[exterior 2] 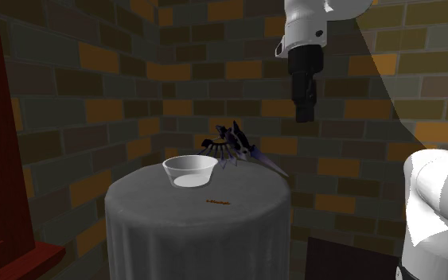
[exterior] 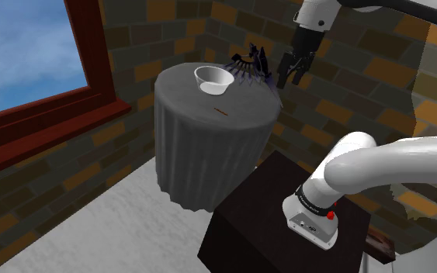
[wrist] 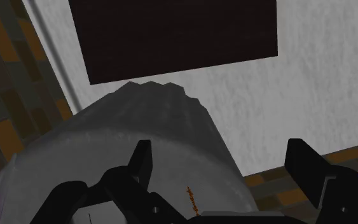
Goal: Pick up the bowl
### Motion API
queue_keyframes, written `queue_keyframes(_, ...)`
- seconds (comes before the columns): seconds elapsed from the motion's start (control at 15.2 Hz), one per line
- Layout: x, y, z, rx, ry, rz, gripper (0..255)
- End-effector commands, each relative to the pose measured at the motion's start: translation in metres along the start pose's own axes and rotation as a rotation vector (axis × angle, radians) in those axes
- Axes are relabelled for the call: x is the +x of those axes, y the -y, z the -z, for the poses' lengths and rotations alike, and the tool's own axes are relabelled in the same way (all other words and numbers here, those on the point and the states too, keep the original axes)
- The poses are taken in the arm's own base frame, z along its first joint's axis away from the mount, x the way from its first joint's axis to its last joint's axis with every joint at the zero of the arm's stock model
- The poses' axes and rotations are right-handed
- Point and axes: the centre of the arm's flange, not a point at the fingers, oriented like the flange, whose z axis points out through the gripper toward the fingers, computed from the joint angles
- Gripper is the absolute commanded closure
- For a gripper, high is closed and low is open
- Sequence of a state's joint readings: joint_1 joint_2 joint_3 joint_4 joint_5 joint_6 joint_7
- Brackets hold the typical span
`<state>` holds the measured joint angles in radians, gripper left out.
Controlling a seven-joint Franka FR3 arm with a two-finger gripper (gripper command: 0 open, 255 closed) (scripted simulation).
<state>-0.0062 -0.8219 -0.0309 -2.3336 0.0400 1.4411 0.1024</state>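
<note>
A white bowl (exterior: 213, 79) (exterior 2: 190, 170) stands upright on a round table draped in grey cloth (exterior: 209, 139) (exterior 2: 194, 223). My black gripper (exterior: 290, 77) (exterior 2: 303, 111) hangs in the air off the table's edge, to the shoulder view's right of the bowl and well above it. Its fingers (wrist: 142, 159) stand apart with nothing between them, so the gripper (wrist: 222, 165) is open. Below it in the wrist view lies the cloth's edge (wrist: 171, 133).
A dark purple spiky object (exterior: 249, 63) (exterior 2: 234, 147) lies on the table between the bowl and the gripper. A thin orange stick (exterior: 221, 111) (exterior 2: 218, 201) (wrist: 190, 198) lies on the cloth. Brick walls stand behind; the dark stand (exterior: 286, 225) sits beside the table.
</note>
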Motion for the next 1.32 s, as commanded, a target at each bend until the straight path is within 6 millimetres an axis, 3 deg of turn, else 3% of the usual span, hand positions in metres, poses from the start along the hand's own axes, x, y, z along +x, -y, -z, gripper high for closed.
queue_keyframes(0.0,0.0,0.0,0.0,0.0,0.0,0.0,0)
queue_keyframes(1.25,0.21,-0.131,-0.058,0.122,-0.05,0.084,0)
